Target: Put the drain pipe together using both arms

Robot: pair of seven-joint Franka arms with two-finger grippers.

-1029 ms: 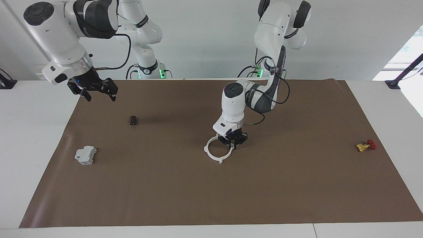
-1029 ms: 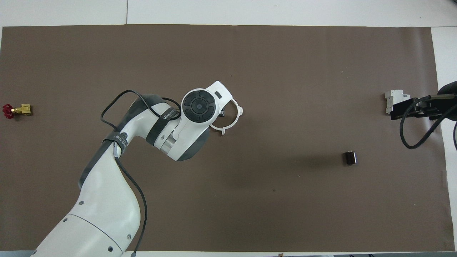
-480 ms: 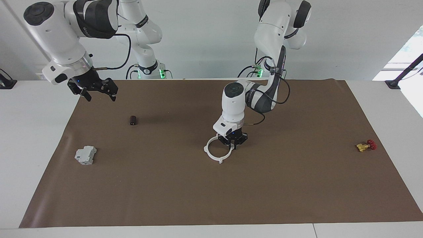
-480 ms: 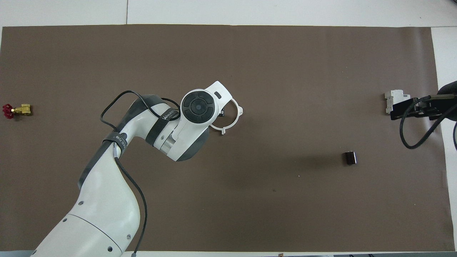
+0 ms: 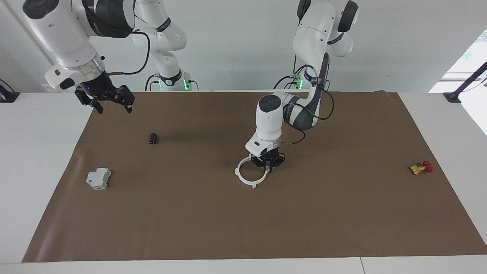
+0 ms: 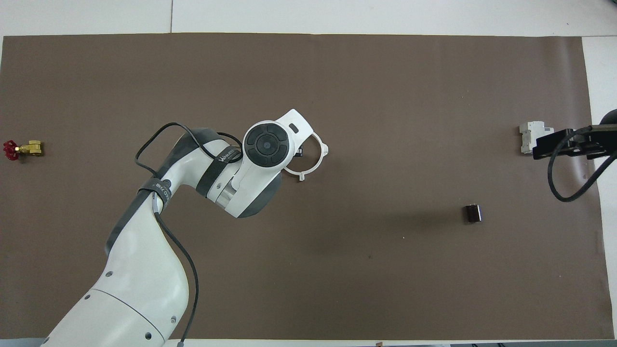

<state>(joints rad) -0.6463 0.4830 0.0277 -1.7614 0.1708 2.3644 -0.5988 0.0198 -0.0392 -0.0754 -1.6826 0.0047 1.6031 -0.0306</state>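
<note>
The drain pipe is a white ring with small tabs, joined into one circle, at the middle of the brown mat. It also shows in the overhead view, partly hidden under the left arm's wrist. My left gripper points down and is shut on the ring's rim, on the side toward the left arm's end; the overhead view hides it. My right gripper is open and empty, raised over the mat's edge at the right arm's end. In the overhead view the right gripper overlaps the grey block.
A grey boxy block lies at the right arm's end of the brown mat. A small dark cylinder lies nearer the robots than the block. A yellow-and-red valve lies at the left arm's end.
My right gripper has risen a little. My left gripper and the ring have barely moved.
</note>
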